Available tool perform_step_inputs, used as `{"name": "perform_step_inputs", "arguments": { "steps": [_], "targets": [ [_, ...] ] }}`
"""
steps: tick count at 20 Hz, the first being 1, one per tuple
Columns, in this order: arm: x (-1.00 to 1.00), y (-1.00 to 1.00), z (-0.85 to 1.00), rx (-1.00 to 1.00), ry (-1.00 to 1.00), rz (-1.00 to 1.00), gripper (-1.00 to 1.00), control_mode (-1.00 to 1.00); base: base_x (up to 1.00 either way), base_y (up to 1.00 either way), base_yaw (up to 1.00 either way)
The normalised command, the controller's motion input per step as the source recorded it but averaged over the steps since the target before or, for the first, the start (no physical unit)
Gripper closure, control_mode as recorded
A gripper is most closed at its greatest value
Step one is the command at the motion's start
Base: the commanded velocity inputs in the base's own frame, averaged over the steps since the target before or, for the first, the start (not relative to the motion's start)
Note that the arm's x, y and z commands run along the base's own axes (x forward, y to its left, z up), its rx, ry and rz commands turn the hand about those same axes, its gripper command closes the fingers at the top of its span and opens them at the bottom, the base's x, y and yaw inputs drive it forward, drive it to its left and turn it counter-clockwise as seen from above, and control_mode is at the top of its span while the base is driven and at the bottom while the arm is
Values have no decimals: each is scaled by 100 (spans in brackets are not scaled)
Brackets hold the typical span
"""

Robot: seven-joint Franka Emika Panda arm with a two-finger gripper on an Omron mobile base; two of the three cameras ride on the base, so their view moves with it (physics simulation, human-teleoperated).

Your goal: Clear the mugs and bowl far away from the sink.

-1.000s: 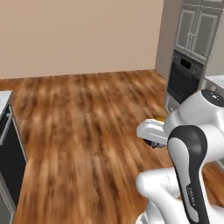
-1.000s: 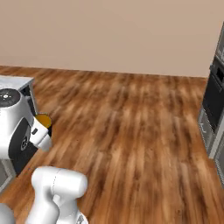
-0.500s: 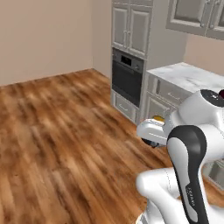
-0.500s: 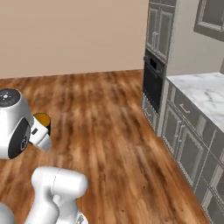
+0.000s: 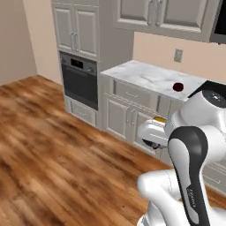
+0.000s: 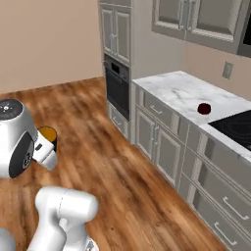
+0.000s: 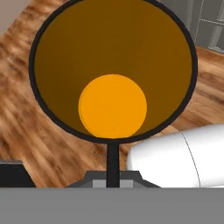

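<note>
My gripper [image 7: 113, 146] is shut on the handle of the black mug [image 7: 113, 65], whose orange-yellow inside faces the hand view. The left base view has the mug's orange rim [image 5: 160, 119] peeking over the hand [image 5: 152, 134], held in the air in front of the lower cabinets. From the right base the same mug [image 6: 47, 134] hangs above the wooden floor, beside the arm. The dark red mug [image 5: 178, 86] stands upright on the marble counter [image 6: 171, 90], near the cooktop, also as the dark red mug [image 6: 204, 108]. The bowl and the sink are out of view.
A built-in oven [image 5: 79, 79] sits in the tall cabinet left of the counter. A black cooktop [image 6: 238, 126] lies at the counter's right end. Drawers and doors [image 6: 162, 142] line the front below. Wooden floor [image 5: 48, 154] spreads to the left.
The whole picture has swung: the camera turned with the base, bringing oven, counter and dark red mug into view. The black mug stays in my shut gripper.
</note>
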Motion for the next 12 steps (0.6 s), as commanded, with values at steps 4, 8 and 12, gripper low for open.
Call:
{"name": "perform_step_inputs", "arguments": {
  "steps": [4,8,12],
  "targets": [
    [0,0,0,0,0,0,100,100,94,0,-33],
    [0,0,0,0,0,0,100,100,100,0,-27],
    [0,0,0,0,0,0,100,100,99,0,-28]
  ]
}}
